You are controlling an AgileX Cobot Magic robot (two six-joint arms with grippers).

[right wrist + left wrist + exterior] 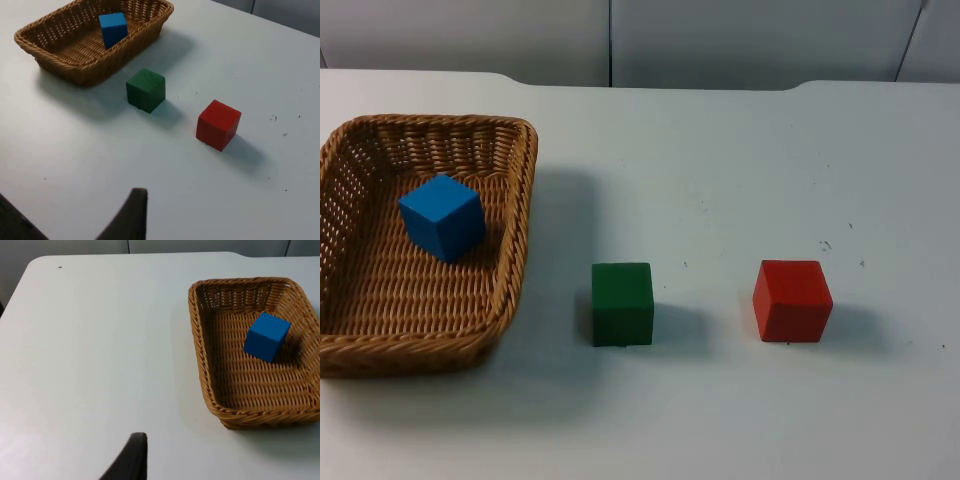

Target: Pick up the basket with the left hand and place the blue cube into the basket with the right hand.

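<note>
A brown wicker basket [523, 225] rests on the white table at the left. The blue cube [442, 217] lies inside it, a little tilted, toward the basket's far half. In the left wrist view the basket [200, 365] and the blue cube [266, 336] lie well ahead of my left gripper [131, 460], which is off the basket over bare table. My right gripper [131, 217] hangs over the table, far back from the basket [75, 70] and the blue cube [113, 29]. Neither gripper holds anything that I can see.
A green cube [622, 303] stands just right of the basket, and a red cube [792, 300] further right. From the right wrist, the green cube [146, 90] and red cube [218, 124] lie ahead of the gripper, right of the basket. The grey partition wall [720, 40] closes the table's far side.
</note>
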